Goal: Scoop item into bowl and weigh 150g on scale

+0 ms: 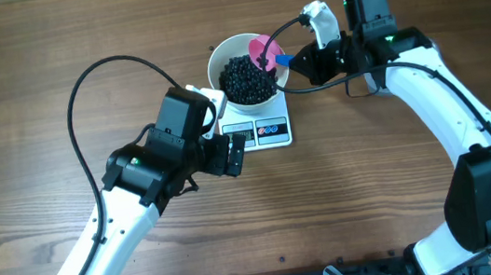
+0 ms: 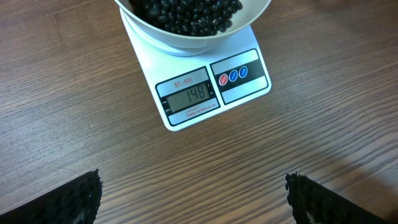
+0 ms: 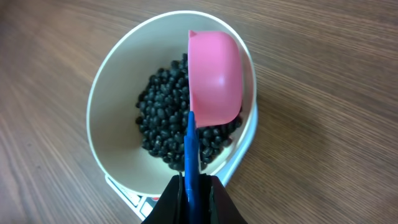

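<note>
Pincer of left arm (image 2: 196, 202) spread wide above surface (image 2: 62, 112), near scale (image 2: 249, 84). Scale reads 148, carrying white bowl (image 1: 217, 61) of black beans (image 1: 246, 78). Right pincer (image 3: 189, 186) pinches blue handle of pink scoop (image 3: 214, 78), held over beans inside bowl.

The round white bowl (image 1: 217, 58) stands upright on the rear part of the scale (image 1: 269, 140), and its rim overhangs the platform's edges. A dark heap of small, round black beans (image 1: 246, 79) covers the bowl's bottom, with the smooth inner wall bare above it. The scale is a flat white rectangle lying square to the grain on the wooden surface (image 1: 30, 61). Its grey display (image 2: 188, 97) reads 148. Three small round buttons (image 2: 233, 75), one red and two blue, sit beside the display.
</note>
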You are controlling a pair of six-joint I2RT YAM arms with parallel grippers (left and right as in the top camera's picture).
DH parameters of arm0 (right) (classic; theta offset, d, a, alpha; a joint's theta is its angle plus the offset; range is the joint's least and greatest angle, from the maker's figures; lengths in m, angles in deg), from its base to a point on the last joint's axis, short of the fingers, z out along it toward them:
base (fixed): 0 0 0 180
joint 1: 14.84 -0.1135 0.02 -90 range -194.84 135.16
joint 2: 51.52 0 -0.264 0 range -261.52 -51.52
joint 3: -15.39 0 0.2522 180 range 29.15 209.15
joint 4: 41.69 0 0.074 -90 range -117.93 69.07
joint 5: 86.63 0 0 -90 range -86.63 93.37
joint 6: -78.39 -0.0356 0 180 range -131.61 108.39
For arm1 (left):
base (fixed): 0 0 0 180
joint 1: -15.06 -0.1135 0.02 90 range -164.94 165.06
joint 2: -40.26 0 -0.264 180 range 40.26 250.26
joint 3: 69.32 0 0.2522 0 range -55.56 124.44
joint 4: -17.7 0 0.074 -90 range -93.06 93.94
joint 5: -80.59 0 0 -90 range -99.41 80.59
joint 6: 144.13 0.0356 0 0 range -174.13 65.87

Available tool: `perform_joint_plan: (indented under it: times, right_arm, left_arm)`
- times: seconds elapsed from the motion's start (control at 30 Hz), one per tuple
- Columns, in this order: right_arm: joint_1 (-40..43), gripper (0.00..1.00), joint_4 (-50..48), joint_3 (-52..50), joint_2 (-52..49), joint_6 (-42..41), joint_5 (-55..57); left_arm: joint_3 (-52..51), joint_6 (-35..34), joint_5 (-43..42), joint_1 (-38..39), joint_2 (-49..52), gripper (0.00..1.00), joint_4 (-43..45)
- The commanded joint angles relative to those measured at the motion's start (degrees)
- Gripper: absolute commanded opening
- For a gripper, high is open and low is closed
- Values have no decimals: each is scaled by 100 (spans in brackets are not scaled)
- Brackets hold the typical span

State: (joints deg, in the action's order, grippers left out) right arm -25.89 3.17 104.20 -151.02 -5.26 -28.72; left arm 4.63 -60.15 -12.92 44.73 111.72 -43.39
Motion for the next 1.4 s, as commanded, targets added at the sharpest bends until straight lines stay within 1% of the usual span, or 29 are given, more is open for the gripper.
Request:
perform_joint_plan:
  times: [0.0,0.37,0.6,0.77,0.9,1.0,1.07,1.37]
  right_arm:
    - [0,4,-52,28,7,295,-492]
    - [0,4,-98,28,50,719,-553]
    - [0,4,-293,28,271,743,-540]
    - [-2,4,-264,28,321,1069,-529]
    - [-2,4,-153,28,321,1615,-487]
    - [-2,4,-195,28,321,1652,-227]
    - [-2,4,-186,28,332,1762,-225]
    - [-2,4,-240,28,352,1742,-382]
  left_arm:
    - [111,129,-50,-17,-42,100,-2]
    - [111,131,-50,-17,-42,100,-2]
    - [111,131,-50,-17,-42,100,-2]
    - [111,131,-50,-17,-42,100,-2]
    - [111,129,-50,-17,-42,100,-2]
    - [111,131,-50,-17,-42,100,-2]
    - [111,129,-50,-17,-42,100,-2]
    - [111,131,-50,-17,-42,100,-2]
